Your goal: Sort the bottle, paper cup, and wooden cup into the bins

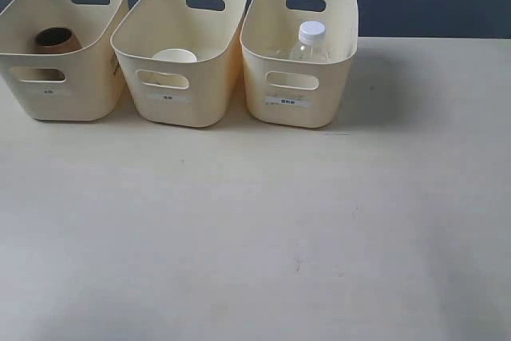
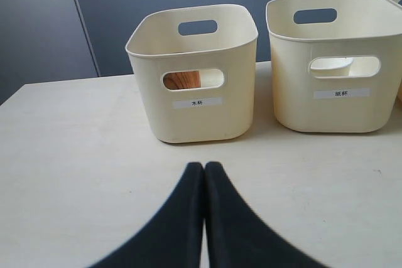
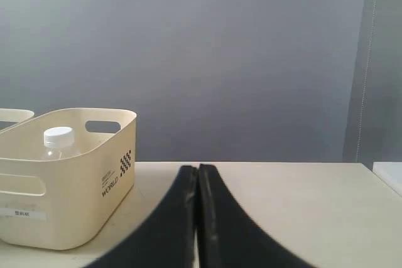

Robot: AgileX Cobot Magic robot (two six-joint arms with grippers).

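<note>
Wooden cup [image 1: 54,39], paper cup [image 1: 173,57] and bottle [image 1: 309,42] each sit in separate bins [image 1: 299,109]. Left gripper [image 2: 203,169] and right gripper [image 3: 198,171]: jaws closed, empty.

Three bins [image 1: 299,109] sitting in row at table's [image 1: 255,237] 12 o'clock: wooden cup [image 1: 54,38] lying in left, paper cup [image 1: 174,56] in middle, bottle [image 1: 310,41] standing in right.
</note>
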